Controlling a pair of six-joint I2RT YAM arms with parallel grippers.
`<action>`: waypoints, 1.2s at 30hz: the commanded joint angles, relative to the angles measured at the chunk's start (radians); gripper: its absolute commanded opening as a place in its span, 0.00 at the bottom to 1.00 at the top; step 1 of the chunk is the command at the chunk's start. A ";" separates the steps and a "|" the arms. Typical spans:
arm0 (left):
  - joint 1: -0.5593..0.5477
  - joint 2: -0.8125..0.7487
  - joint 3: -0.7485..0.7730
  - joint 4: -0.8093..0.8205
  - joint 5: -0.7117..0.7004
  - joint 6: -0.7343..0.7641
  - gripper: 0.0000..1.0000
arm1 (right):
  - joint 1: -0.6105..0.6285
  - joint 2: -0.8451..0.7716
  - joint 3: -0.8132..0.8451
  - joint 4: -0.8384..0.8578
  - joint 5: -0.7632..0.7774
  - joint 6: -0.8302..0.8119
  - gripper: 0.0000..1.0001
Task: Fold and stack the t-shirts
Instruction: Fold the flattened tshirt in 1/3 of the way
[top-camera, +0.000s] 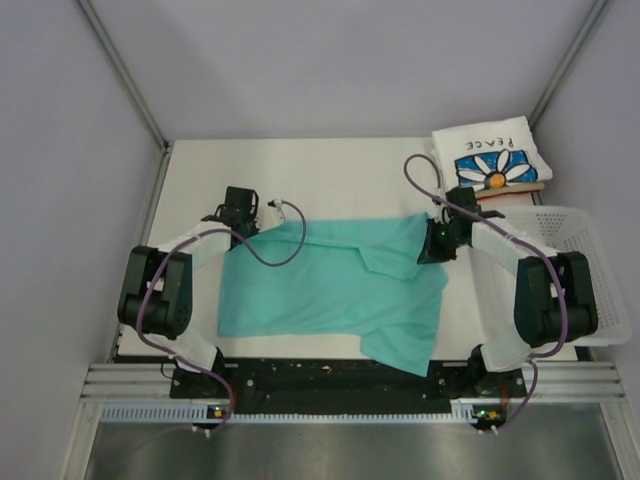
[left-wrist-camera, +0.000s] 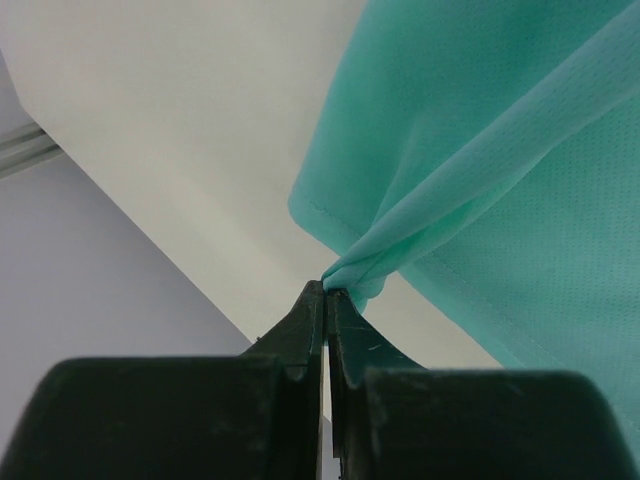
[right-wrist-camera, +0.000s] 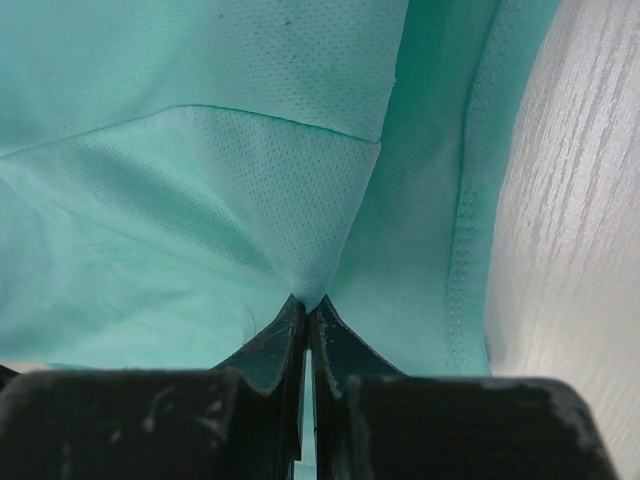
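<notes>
The teal-green t-shirt (top-camera: 330, 290) lies spread across the middle of the white table, its near right part hanging toward the front edge. My left gripper (top-camera: 243, 222) is shut on the shirt's far left corner; the left wrist view shows the pinched cloth (left-wrist-camera: 352, 275) at the fingertips. My right gripper (top-camera: 437, 245) is shut on the shirt's far right part, and the cloth (right-wrist-camera: 300, 230) fills the right wrist view. The white daisy "PEACE" t-shirt (top-camera: 490, 155) lies folded at the far right corner.
A white plastic mesh basket (top-camera: 580, 270) stands at the right edge beside my right arm. Grey walls enclose the table (top-camera: 340, 175) at the back and sides. A black rail runs along the near edge.
</notes>
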 joint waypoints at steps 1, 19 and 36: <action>0.006 0.015 -0.002 -0.021 0.004 -0.002 0.00 | -0.005 -0.001 -0.023 0.028 -0.007 0.023 0.00; 0.016 -0.115 0.163 -0.436 0.171 0.047 0.64 | 0.004 -0.347 -0.082 0.092 0.245 0.099 0.38; 0.071 0.308 0.424 -0.354 0.128 -0.338 0.24 | 0.012 0.264 0.250 0.210 0.397 0.059 0.00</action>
